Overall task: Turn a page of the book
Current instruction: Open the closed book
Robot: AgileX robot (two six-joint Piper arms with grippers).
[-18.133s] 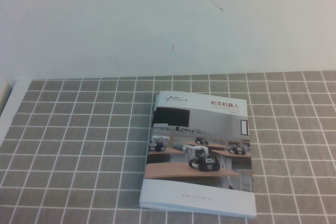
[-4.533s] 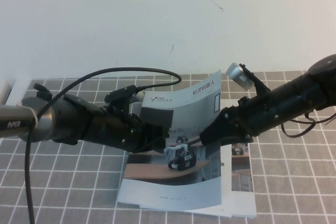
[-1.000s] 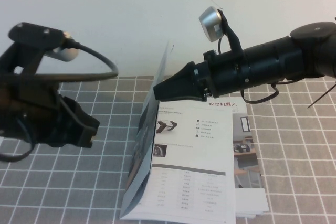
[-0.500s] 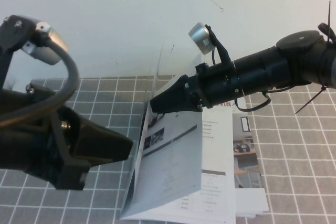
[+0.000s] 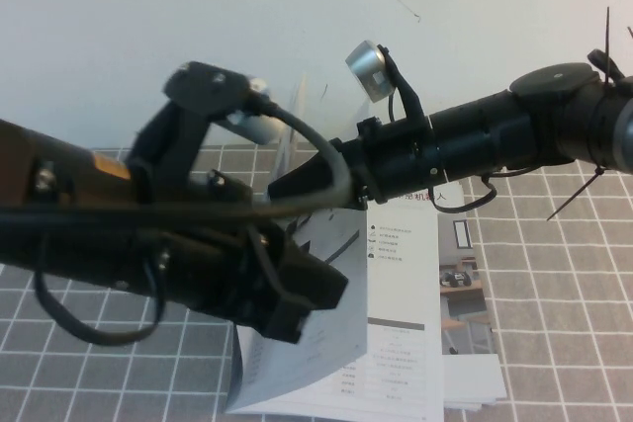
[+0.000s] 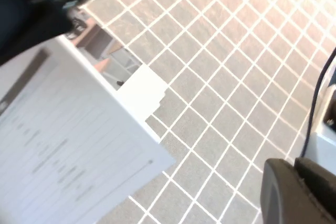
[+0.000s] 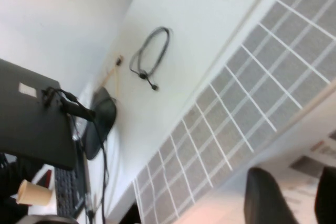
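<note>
The book (image 5: 407, 343) lies open on the checked cloth, its white inside pages with tables facing up. One white page (image 5: 316, 343) is lifted and slants over to the left. My right gripper (image 5: 282, 185) reaches in from the right to the top edge of that page. In the right wrist view the right gripper (image 7: 300, 195) has its fingers apart, with printed page (image 7: 307, 163) showing between them. My left gripper (image 5: 331, 294) hangs high over the lifted page. In the left wrist view the left gripper (image 6: 296, 182) is shut and empty, beside the book (image 6: 63, 145).
A grey cloth with white grid lines (image 5: 554, 274) covers the table, and a white wall (image 5: 148, 17) stands behind. The left arm's black cable (image 5: 316, 160) loops over the book. The right wrist view shows a coiled cable (image 7: 152, 56) and dark equipment (image 7: 31, 119) off the table.
My left arm has swung right, and its gripper now sits over the lifted page. The page has tipped a little further left. My right gripper has shifted slightly left.
</note>
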